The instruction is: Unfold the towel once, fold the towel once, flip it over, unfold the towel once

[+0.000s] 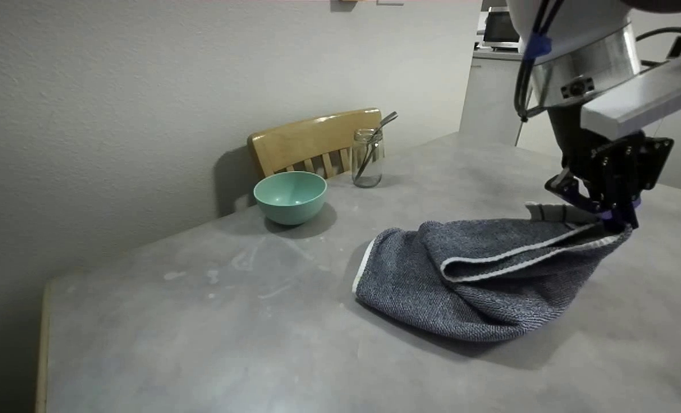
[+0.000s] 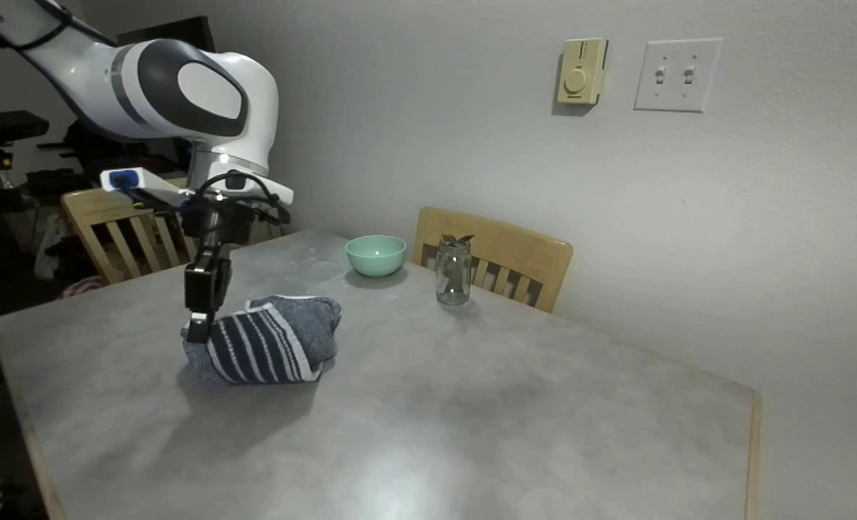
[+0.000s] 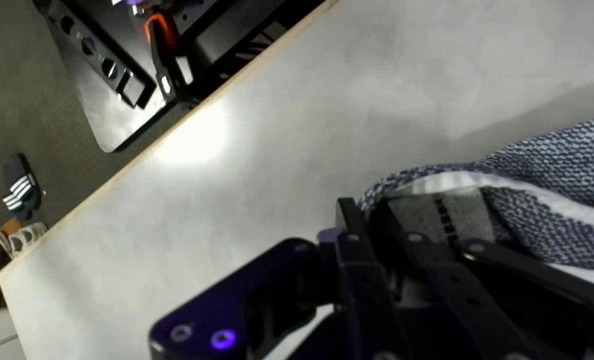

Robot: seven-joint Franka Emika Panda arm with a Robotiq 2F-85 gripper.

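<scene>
The blue-grey towel (image 1: 409, 292) lies bunched and folded over itself on the table, with white edging along its open folds. In an exterior view its dark band with pale stripes (image 2: 258, 347) faces the camera. My gripper (image 1: 620, 221) is shut on one end of the towel and holds that end raised a little above the table, while the rest of the towel sags onto the surface. In the wrist view the fingers (image 3: 369, 215) pinch the towel's edge (image 3: 572, 155), beside a pale label on its inside. The towel's underside is hidden.
A teal bowl (image 1: 290, 211) and a glass jar (image 1: 367, 166) with cutlery stand near the table's wall side, beyond the towel. A wooden chair (image 2: 500, 249) stands behind them. The wrist view shows the table's wooden edge (image 3: 226, 85) with dark equipment beyond it.
</scene>
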